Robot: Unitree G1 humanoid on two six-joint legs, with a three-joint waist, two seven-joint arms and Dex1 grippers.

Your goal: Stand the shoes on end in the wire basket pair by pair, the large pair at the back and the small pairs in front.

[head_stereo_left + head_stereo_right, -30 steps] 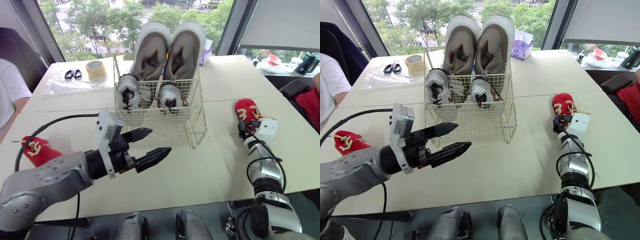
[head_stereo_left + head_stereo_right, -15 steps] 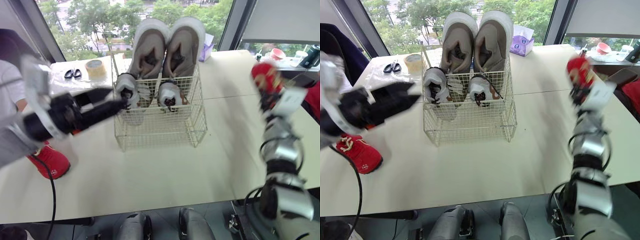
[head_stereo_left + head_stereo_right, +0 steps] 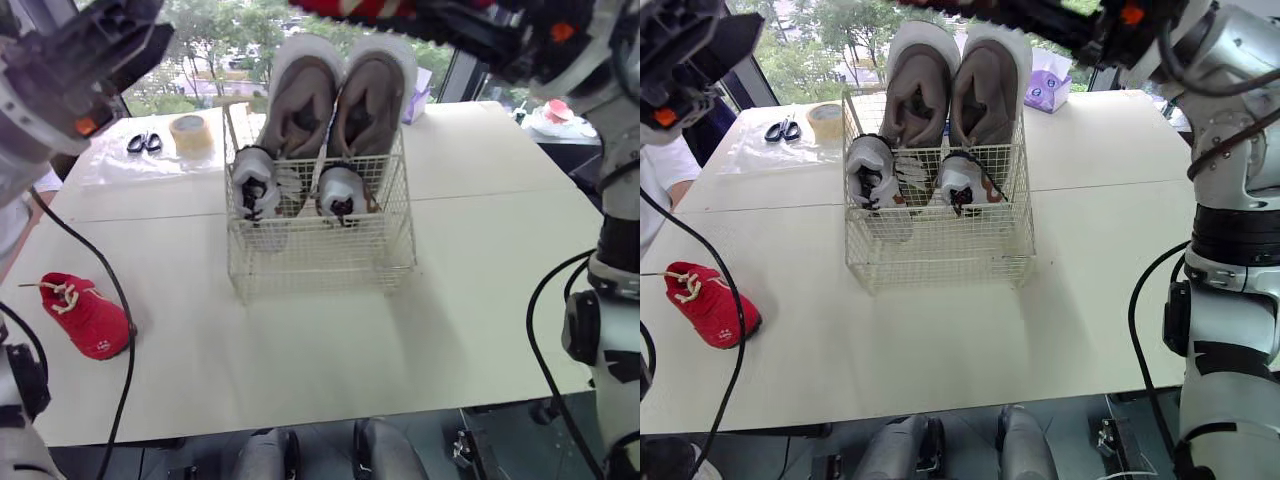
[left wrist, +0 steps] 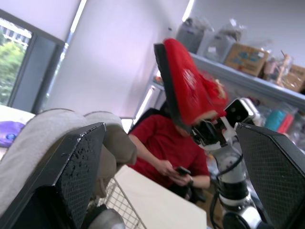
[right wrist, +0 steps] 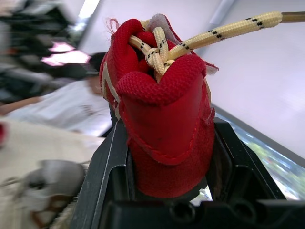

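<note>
The right gripper (image 5: 169, 131) clamps a soft red fabric shoe (image 5: 159, 95) with cream rope laces, high above the wire basket (image 3: 940, 250). The left gripper (image 4: 170, 128) spreads its pebbled black fingers (image 4: 71, 171) wide. A second red shoe (image 3: 708, 305) lies on the desk (image 3: 940, 340), left of the basket.

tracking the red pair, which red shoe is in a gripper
The red shoe clamped in the right gripper, up in the air; the other red shoe lies on the table.

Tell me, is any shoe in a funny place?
One red shoe lies alone on the table, outside the wire basket, apart from its pair. The other red shoe is high up, clamped in the right gripper.
</note>
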